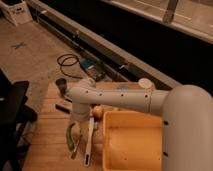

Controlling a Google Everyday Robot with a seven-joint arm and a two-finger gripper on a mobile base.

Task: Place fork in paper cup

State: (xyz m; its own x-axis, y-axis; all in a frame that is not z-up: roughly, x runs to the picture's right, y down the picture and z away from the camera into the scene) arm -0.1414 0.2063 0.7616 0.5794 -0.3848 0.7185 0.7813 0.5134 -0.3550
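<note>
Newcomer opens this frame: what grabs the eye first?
The big white arm stretched across the wooden table, its gripper down at the left by the green vegetable. Next, the yellow bin on the table's right, and the paper cup behind the arm at the far edge.

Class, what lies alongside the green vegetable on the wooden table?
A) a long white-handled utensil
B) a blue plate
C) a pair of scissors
A: the white-handled utensil lies alongside the green vegetable, both just below the pincer, which hangs at the arm's lowered end over the table.
</note>
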